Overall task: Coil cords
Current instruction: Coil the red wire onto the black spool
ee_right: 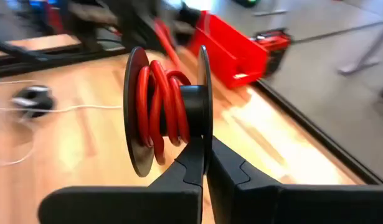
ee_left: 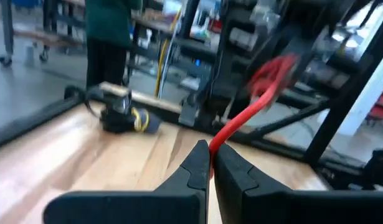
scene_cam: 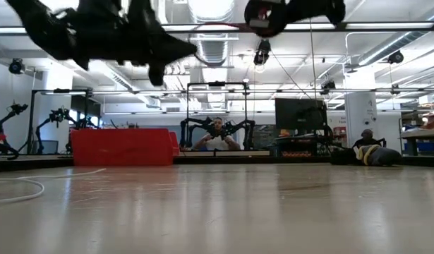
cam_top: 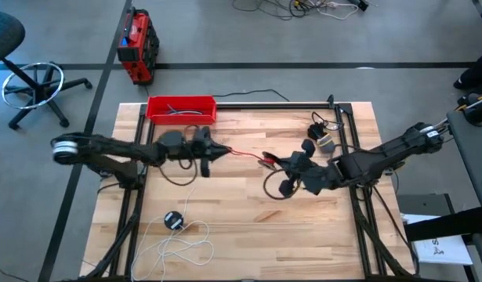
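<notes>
Two grippers, one red cord (cam_top: 244,153) stretched taut between, above mid-table: left gripper (ee_left: 209,163) pinching the free end, right gripper (ee_right: 204,163) clamping the spool (ee_right: 168,109) for winding. White cord (cam_top: 182,239) loose near front edge.

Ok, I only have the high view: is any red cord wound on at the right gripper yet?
Observer: Yes, the right wrist view shows several turns of red cord on the black spool, whose flange the right gripper pinches in its jaws.
Operator: And the left side?
Observer: The left gripper has its jaws shut on the cord, which runs straight toward the right gripper.
Operator: Height?
Observer: Low view shows both grippers above the table.
</notes>
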`<state>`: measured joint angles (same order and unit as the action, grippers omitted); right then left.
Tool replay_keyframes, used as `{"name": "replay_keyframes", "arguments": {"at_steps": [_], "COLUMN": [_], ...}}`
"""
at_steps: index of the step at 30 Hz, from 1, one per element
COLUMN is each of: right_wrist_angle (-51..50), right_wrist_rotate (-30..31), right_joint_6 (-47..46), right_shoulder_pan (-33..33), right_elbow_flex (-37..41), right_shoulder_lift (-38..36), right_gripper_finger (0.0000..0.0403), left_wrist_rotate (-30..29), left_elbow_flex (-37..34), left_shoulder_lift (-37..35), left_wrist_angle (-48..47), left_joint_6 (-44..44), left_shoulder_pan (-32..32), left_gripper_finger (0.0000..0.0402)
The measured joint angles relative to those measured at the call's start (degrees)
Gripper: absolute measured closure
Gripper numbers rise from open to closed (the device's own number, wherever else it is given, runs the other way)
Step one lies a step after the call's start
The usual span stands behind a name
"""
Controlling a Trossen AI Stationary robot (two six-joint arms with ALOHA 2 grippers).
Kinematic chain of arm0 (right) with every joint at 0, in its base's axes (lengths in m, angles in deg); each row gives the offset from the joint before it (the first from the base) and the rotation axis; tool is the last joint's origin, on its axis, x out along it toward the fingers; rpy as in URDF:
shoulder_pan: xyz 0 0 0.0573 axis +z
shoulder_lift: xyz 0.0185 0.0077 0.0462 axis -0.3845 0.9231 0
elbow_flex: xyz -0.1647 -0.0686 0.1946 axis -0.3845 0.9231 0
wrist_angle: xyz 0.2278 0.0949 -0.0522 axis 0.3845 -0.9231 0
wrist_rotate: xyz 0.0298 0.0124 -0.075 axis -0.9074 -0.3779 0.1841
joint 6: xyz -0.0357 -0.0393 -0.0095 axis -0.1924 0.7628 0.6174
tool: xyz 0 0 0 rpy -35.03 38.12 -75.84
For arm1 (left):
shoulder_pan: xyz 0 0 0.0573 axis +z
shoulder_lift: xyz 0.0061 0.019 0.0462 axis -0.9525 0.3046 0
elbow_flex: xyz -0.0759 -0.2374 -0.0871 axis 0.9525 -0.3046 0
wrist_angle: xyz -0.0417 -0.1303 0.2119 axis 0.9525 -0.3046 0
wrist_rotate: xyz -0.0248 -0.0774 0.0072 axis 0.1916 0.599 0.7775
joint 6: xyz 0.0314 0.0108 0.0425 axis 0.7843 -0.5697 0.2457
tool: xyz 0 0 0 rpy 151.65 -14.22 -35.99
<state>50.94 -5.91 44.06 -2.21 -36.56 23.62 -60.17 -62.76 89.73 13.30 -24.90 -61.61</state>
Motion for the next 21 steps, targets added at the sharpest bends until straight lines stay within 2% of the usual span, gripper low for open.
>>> {"name": "replay_keyframes", "arguments": {"at_steps": [4,8,13,21], "right_wrist_angle": [1.1,1.1,2.5,3.0], "right_wrist_rotate": [0.9,2.0,1.7,-4.9], "right_joint_6": [-0.1,-1.1,-1.1,-4.8], "right_shoulder_pan": [-1.5,-3.8,-6.8,-11.8], "right_elbow_flex": [0.0,-1.0,-4.6,-11.6], "right_shoulder_lift": [3.8,8.9,15.3,20.2], "right_gripper_finger": [0.0403,0.0403,0.0403,0.0403], "left_wrist_rotate": [0.0,0.1,0.1,0.9], "left_elbow_flex": [0.7,4.4,11.4,21.9], "left_shoulder_lift": [-5.8,-7.3,-4.4,3.1], "left_wrist_angle": [-3.8,-8.4,-17.1,-28.6], "left_joint_6": [-1.0,-1.9,-4.8,-6.8], "left_shoulder_pan": [-0.3,-1.7,-3.4,-5.8], "left_gripper_finger": [0.0401,0.0401,0.0401,0.0401]}}
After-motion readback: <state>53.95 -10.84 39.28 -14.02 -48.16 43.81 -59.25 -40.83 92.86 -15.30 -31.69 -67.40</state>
